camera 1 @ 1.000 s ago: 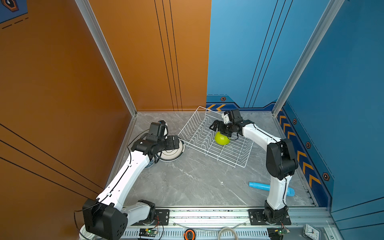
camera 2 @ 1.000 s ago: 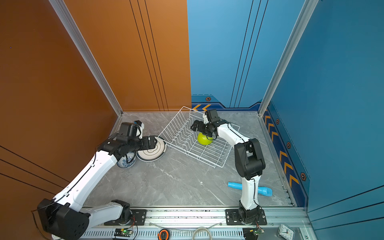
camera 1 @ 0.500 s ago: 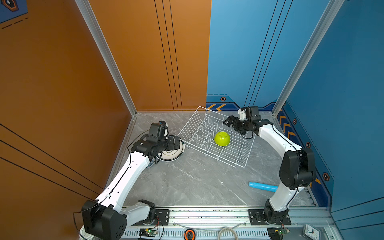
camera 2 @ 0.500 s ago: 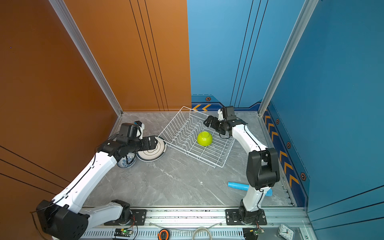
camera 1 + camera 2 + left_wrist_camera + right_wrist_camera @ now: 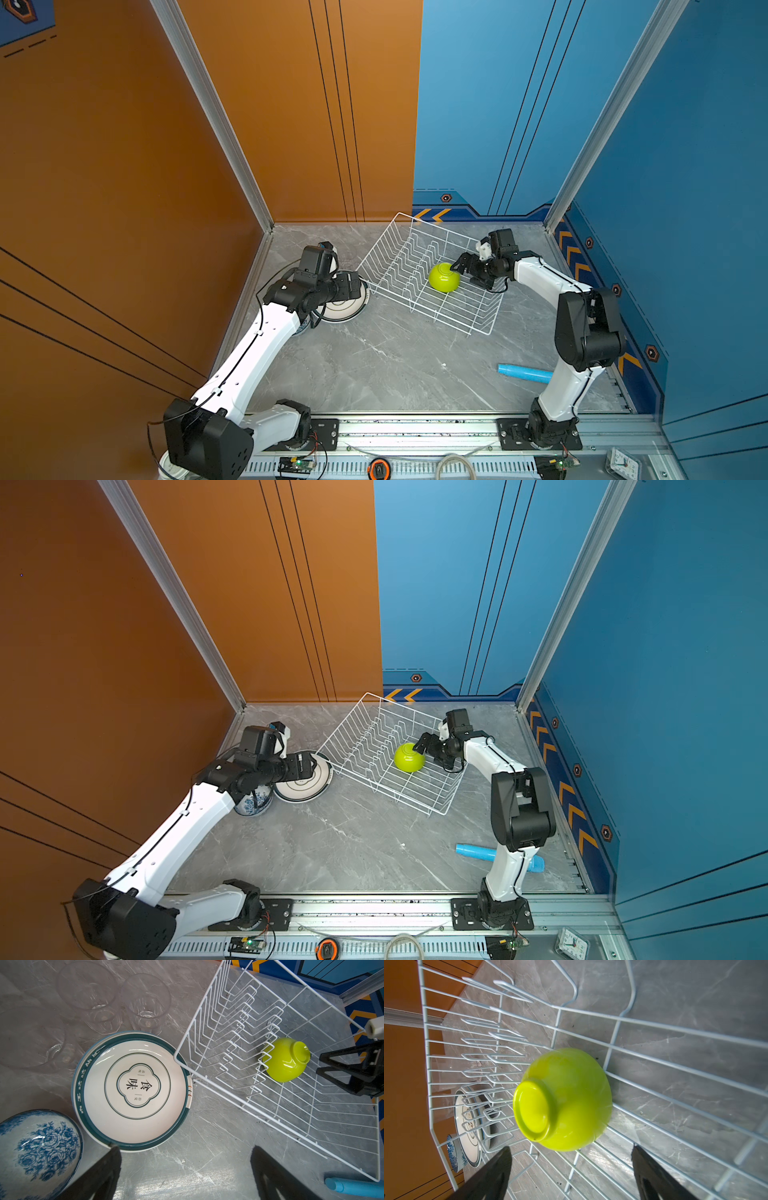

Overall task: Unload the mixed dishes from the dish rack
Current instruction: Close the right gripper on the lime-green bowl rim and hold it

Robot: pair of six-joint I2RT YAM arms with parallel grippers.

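My left gripper, released, hovers by the dark-rimmed plate at nine o'clock of the dish rack; inside, a glossy lime-green bowl lies tipped, foot upward, my right gripper spread wide at its three o'clock

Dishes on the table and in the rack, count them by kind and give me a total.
Clear glass cups: 3
Plates, stacked: 2
Bowls, lime-green and blue-patterned: 2
Total: 7
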